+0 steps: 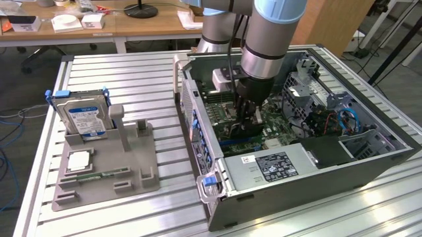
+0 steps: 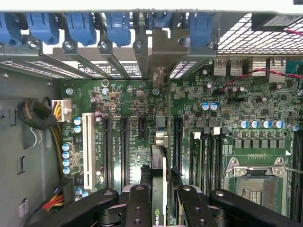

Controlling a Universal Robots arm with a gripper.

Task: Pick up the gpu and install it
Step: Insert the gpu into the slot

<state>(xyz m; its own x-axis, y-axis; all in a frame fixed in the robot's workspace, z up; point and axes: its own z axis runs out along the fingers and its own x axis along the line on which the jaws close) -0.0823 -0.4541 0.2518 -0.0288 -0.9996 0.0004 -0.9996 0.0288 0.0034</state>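
In the wrist view the gpu shows edge-on, a thin dark card held upright between my two black fingers, over the green motherboard. Its metal bracket reaches the row of rear slot openings. My gripper is shut on the gpu. Whether the card's edge sits in a slot I cannot tell. In the exterior view the gripper is low inside the open computer case, with the dark gpu under it.
Empty black slots run on either side of the card, and the processor socket lies close by. On the table's grey holder stand a blue-labelled hard drive and a green memory stick. The power supply and cables crowd the case.
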